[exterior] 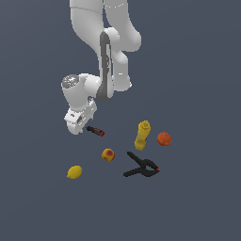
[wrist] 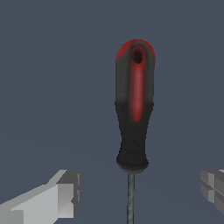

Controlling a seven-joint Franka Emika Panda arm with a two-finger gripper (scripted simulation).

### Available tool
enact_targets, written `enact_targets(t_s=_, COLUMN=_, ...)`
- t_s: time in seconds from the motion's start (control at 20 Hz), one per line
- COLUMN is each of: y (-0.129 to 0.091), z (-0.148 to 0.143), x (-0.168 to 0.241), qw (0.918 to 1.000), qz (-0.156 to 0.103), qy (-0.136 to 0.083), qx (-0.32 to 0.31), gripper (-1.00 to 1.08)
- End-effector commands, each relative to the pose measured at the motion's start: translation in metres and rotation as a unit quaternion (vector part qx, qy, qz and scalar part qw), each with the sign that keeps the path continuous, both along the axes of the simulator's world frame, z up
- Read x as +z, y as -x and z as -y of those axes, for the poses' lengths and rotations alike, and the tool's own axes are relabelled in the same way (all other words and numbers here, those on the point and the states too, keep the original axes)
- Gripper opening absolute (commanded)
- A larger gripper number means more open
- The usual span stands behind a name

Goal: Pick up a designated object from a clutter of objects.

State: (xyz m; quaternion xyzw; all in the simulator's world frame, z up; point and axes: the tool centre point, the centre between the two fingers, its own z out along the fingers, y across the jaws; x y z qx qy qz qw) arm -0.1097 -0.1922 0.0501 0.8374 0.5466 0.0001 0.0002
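Note:
The screwdriver (exterior: 96,131) lies on the dark floor, its black-and-red handle showing just to the exterior view's right of my gripper (exterior: 79,125). In the wrist view the handle (wrist: 134,109) fills the middle, and the thin dark shaft (wrist: 130,199) runs between my fingers. My gripper (wrist: 140,191) is open, with one finger (wrist: 61,197) on each side of the shaft and a wide gap to it on both sides. In the exterior view the shaft is hidden behind the gripper. I cannot tell how high the fingertips are above the floor.
A yellow mustard bottle (exterior: 142,135), an orange ball (exterior: 164,139), a peach-like fruit (exterior: 108,155), a yellow lemon (exterior: 74,172) and a black spring clamp (exterior: 141,167) lie nearer the camera, below the screwdriver in the exterior view, the lemon to its left and the others to its right.

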Motion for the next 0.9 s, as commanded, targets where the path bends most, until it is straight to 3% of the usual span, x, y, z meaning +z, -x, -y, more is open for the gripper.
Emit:
enact_targets(t_s=0.0, y=0.001, z=0.000, x=-0.011, qw=1.0000, qz=0.000, qy=0.000, qx=0.000, gripper=1.00)
enact_targets(t_s=0.5, y=0.001, z=0.000, x=-0.035, qw=1.0000, qz=0.000, qy=0.000, qx=0.001, gripper=1.00)
enact_targets(t_s=0.55, y=0.001, z=0.000, x=-0.035, qw=1.0000, qz=0.000, qy=0.000, qx=0.001, gripper=-1.00)
enact_targets(t_s=0.85, y=0.001, z=0.000, x=-0.035, qw=1.0000, qz=0.000, qy=0.000, qx=0.001, gripper=-1.00)
